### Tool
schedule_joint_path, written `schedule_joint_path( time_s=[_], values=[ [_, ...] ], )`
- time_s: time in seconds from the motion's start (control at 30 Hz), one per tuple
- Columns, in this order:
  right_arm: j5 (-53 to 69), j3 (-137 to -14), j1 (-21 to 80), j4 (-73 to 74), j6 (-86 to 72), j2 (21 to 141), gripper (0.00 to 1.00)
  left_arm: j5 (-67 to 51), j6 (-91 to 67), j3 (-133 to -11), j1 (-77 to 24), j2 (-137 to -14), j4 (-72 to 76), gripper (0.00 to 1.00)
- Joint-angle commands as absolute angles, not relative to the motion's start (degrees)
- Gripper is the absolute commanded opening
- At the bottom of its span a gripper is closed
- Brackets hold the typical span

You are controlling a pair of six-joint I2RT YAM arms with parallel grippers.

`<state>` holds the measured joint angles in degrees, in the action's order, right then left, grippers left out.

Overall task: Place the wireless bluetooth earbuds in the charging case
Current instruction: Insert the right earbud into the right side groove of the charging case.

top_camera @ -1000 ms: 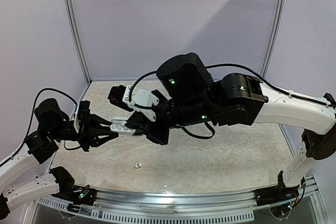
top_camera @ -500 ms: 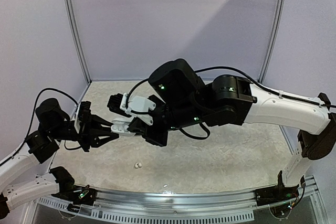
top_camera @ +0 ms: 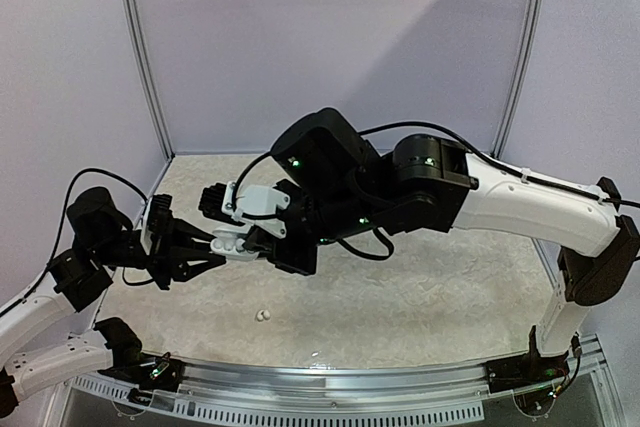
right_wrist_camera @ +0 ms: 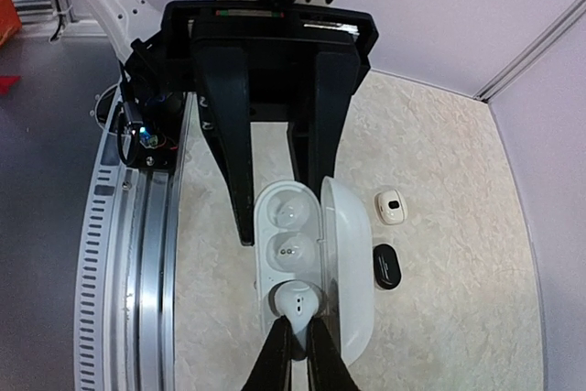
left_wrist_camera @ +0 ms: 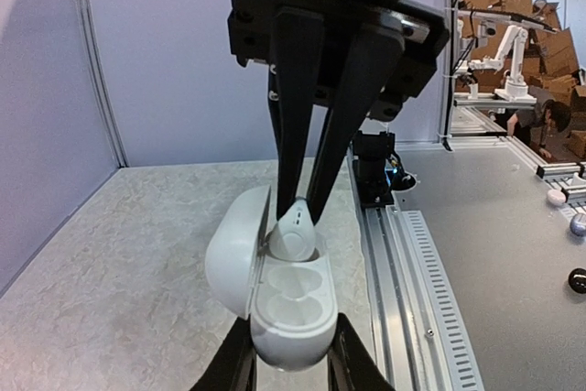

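My left gripper (left_wrist_camera: pixel 286 354) is shut on the white charging case (left_wrist_camera: pixel 288 304), holding it above the table with its lid (left_wrist_camera: pixel 229 258) swung open. A white earbud (right_wrist_camera: pixel 298 301) sits partly inside the case's end well, tilted. My right gripper (right_wrist_camera: pixel 299 341) is shut on the earbud's stem. The two wells nearer the left fingers (right_wrist_camera: pixel 233 162) are empty. In the top view the case (top_camera: pixel 232 243) hangs between the left gripper (top_camera: pixel 205 245) and the right gripper (top_camera: pixel 255 244). A tiny white earbud (top_camera: pixel 263 316) lies on the table near the front.
Under the case, a small white rounded piece with a dark spot (right_wrist_camera: pixel 392 207) and a black oval piece (right_wrist_camera: pixel 386 266) lie on the beige table. A metal rail (top_camera: pixel 330 377) runs along the near edge. Grey walls close the back and sides.
The right arm's upper links have shifted left and tipped further over the case. The earbud stays at the case's end well. The left arm has not moved.
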<state>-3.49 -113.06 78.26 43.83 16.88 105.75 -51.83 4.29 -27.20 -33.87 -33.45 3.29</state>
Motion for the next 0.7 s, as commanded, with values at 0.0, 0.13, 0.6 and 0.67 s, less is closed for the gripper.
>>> schedule_joint_path(
  time_s=[0.0,0.13,0.6,0.67],
  values=[
    [-4.48,-115.06,77.81,48.21,19.32,108.24,0.09,-52.54,4.88,-27.20,-34.61,-33.32,4.61,0.00],
    [-4.82,-115.43,77.83,48.41,19.67,108.84,0.13,-52.39,4.59,-27.20,-34.62,-33.07,4.57,0.00],
    [-5.15,-112.67,77.80,40.89,16.15,102.86,0.22,-47.24,-7.45,-24.08,-34.45,-33.31,8.48,0.00],
    [-5.11,-111.20,77.63,38.50,15.42,100.86,0.23,-46.28,-11.00,-23.17,-34.37,-33.46,10.77,0.00]
  ],
)
